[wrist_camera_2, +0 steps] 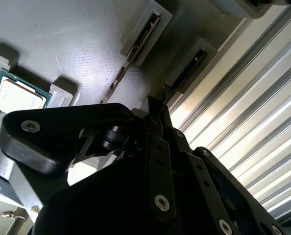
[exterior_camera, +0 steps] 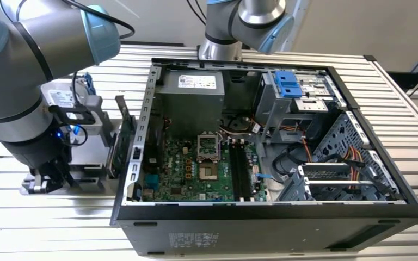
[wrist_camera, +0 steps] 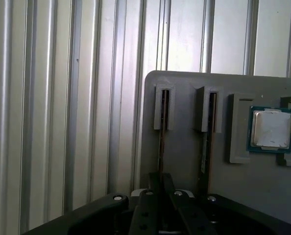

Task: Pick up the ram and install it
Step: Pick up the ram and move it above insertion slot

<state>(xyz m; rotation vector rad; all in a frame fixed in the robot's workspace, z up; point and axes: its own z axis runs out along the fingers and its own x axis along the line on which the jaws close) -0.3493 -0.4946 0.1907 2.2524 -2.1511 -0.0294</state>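
The ram [wrist_camera: 161, 142] is a thin stick standing on edge in the slot nearest the edge of a grey holder tray [wrist_camera: 184, 85]. In both wrist views my gripper [wrist_camera: 161, 180] has its two black fingers pressed close together on the near end of this ram [wrist_camera_2: 184, 73]. The second wrist view shows the gripper [wrist_camera_2: 157, 108] low over the tray [wrist_camera_2: 86, 39]. In the exterior view the gripper [exterior_camera: 49, 182] is down at the tray, on the exterior view's left, beside the open computer case [exterior_camera: 267, 217]. The motherboard's long dark memory slots [exterior_camera: 241, 171] lie inside the case.
A second stick [wrist_camera: 204, 147] stands in the neighbouring slot. A processor chip [wrist_camera: 270, 129] lies in a pocket further along the tray. Between tray and case stands a green card [exterior_camera: 125, 144]; behind the arm is a drive [exterior_camera: 67, 98] in a blue frame. Ribbed metal table [exterior_camera: 412, 125] all round.
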